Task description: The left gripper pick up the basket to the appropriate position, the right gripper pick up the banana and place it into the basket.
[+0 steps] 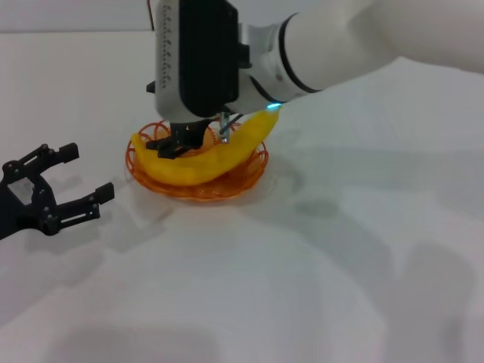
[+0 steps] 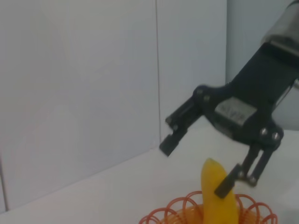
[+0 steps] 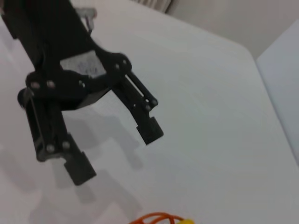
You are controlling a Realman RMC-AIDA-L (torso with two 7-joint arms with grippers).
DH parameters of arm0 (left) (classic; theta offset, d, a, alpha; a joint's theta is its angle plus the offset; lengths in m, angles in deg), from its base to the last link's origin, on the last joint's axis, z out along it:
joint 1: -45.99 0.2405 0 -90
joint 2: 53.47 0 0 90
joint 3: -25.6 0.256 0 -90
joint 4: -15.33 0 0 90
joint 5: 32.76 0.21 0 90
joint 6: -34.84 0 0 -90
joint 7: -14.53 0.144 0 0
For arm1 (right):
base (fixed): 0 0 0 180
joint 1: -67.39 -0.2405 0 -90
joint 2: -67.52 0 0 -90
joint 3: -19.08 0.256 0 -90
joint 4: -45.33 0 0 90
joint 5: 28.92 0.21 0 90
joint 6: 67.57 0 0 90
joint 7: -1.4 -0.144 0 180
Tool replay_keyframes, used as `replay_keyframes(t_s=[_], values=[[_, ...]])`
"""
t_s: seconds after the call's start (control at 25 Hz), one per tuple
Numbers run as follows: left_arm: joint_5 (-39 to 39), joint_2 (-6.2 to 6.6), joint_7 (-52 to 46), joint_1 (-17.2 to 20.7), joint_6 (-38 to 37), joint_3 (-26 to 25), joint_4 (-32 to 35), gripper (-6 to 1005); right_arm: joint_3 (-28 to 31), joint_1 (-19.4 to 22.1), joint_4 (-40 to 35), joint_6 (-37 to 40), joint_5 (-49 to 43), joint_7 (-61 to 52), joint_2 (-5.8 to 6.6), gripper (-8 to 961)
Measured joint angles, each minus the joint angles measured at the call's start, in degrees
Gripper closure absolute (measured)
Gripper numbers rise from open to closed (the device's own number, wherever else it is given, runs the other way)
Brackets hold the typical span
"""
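The orange wire basket [image 1: 253,172] stands on the white table in the head view. The yellow banana [image 1: 204,164] lies across the basket, with both ends over the rim. My right gripper [image 1: 193,139] hovers just above it. In the left wrist view that right gripper [image 2: 195,168] is open, its fingers spread wide above the banana [image 2: 216,205] and the basket [image 2: 174,211], gripping nothing. My left gripper [image 1: 89,172] hovers open above the table, left of the basket and clear of it. The right wrist view also shows this left gripper [image 3: 117,153] open and empty.
White tabletop surrounds the basket on every side. A pale wall stands behind the table in the left wrist view. The right arm's white forearm [image 1: 355,45] reaches in from the upper right, over the table behind the basket.
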Motion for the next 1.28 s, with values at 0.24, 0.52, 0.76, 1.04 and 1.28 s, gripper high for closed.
replay_keyframes(t_s=[0.24, 0.52, 0.76, 1.04, 1.28], values=[[-0.1, 0.00, 0.0, 0.1, 0.0, -0.1, 0.0, 79, 7.3, 4.8, -7.3, 7.8, -4.8, 0.0, 0.09, 129], [-0.3, 0.00, 0.1, 0.2, 0.0, -0.3, 0.0, 79, 16.7, 11.5, -14.8, 17.8, -4.2, 4.3, 0.14, 136], [-0.4, -0.04, 0.1, 0.3, 0.0, -0.3, 0.0, 79, 23.9, 15.4, -15.0, 26.4, 1.7, 10.6, 0.23, 140], [-1.5, -0.22, 2.0, 1.1, -0.2, -0.6, 0.0, 79, 32.9, 18.6, -10.0, 30.7, 8.0, 18.3, 0.23, 150], [-1.6, -0.34, 2.4, 1.4, -0.3, -0.6, -0.1, 79, 41.8, 18.2, -2.9, 34.7, 10.6, 24.4, 0.35, 150]])
